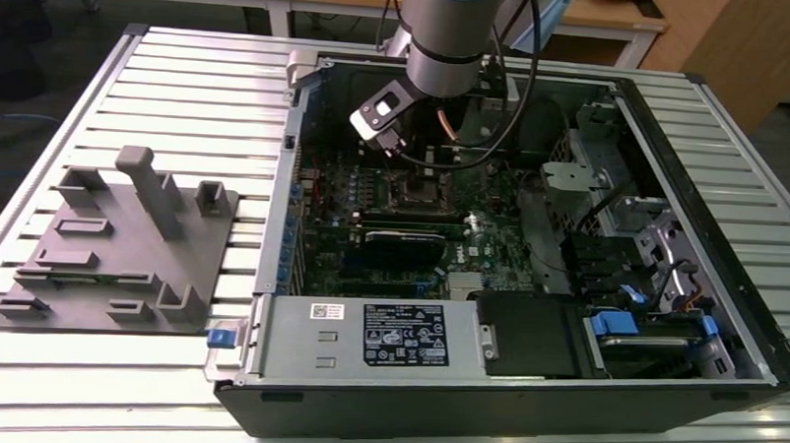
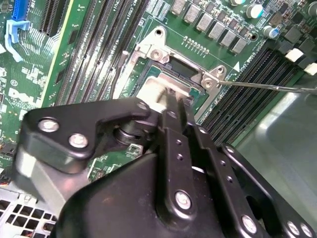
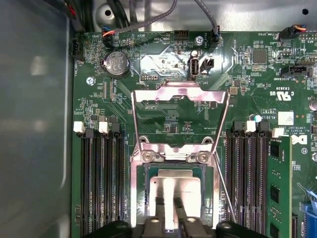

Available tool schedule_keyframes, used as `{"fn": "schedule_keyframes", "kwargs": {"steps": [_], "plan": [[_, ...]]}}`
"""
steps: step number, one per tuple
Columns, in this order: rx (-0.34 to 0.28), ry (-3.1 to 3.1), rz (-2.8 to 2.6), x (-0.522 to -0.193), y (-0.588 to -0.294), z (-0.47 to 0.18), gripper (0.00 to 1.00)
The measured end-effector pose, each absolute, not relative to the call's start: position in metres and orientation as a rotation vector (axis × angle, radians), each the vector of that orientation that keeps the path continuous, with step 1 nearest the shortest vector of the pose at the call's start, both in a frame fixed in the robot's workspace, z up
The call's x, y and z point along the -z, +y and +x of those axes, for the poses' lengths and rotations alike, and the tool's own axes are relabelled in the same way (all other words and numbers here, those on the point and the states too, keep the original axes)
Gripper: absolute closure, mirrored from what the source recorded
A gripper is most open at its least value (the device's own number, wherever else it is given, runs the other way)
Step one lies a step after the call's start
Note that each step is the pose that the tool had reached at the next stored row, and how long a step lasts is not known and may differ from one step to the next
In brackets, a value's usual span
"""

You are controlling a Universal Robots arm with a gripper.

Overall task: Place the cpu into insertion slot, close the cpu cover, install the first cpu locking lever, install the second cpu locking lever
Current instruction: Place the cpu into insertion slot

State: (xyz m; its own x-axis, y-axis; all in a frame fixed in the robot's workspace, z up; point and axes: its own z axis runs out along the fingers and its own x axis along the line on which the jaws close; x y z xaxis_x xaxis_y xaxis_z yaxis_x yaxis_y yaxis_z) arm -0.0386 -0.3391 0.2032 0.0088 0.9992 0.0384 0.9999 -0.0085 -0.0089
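On the exterior view's left a grey moulded fixture (image 1: 118, 261) sits on the slatted table (image 1: 177, 66), beside the open computer case (image 1: 493, 427). Inside, the gripper (image 3: 168, 202) hangs over the insertion slot (image 3: 134, 196), jaws drawn nearly together with nothing seen between them, above the cpu (image 3: 192, 188) lying in it. The cpu cover (image 3: 181, 94) stands flipped open. Black memory slots (image 3: 104, 183) flank the socket, with a thin lever rod (image 3: 225, 193) alongside.

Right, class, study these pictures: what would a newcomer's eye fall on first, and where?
The open black computer case lies on the slatted metal table, with the grey robot arm reaching down into it in the exterior view. In the first wrist view the thin silver metal cpu cover stands swung open off the square silver-rimmed insertion slot, where the small dull silver-grey cpu sits at the black gripper.
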Motion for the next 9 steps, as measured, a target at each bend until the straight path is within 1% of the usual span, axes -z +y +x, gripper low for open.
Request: {"fn": "schedule_keyframes", "kwargs": {"steps": [1, 3, 4, 9], "plan": [[0.033, -2.188, -2.207, -0.2032, -0.3391, -0.0386, 0.85], [0.033, -2.188, -2.207, -0.2032, -0.3391, -0.0391, 0.85], [0.033, -2.188, -2.207, -0.2032, -0.3391, -0.0394, 0.89], [0.035, -2.189, -2.208, -0.2032, -0.3391, -0.0398, 0.89]]}}
